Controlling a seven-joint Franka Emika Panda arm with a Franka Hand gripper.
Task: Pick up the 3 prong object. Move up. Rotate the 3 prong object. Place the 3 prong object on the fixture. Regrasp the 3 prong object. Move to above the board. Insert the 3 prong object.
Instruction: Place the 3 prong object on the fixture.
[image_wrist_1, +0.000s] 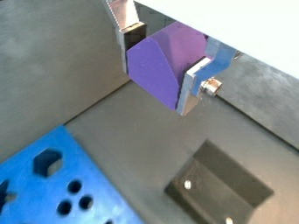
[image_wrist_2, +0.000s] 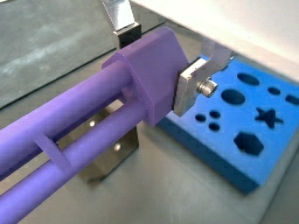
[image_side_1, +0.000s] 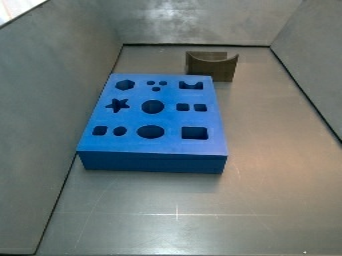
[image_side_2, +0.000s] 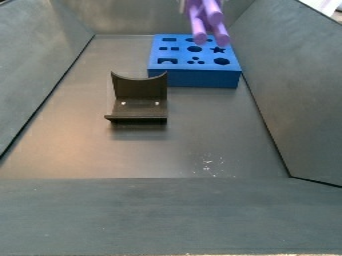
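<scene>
Your gripper (image_wrist_1: 167, 68) is raised above the floor, its fingers (image_wrist_1: 197, 77) clamped on the 3 prong object (image_wrist_1: 162, 61), whose purple prongs show long in a wrist view (image_wrist_2: 70, 131). In a side view that object (image_side_2: 205, 18) hangs at the top of the frame over the blue board (image_side_2: 195, 61). The fixture (image_side_2: 138, 98) stands empty, left of centre, apart from the board.
</scene>
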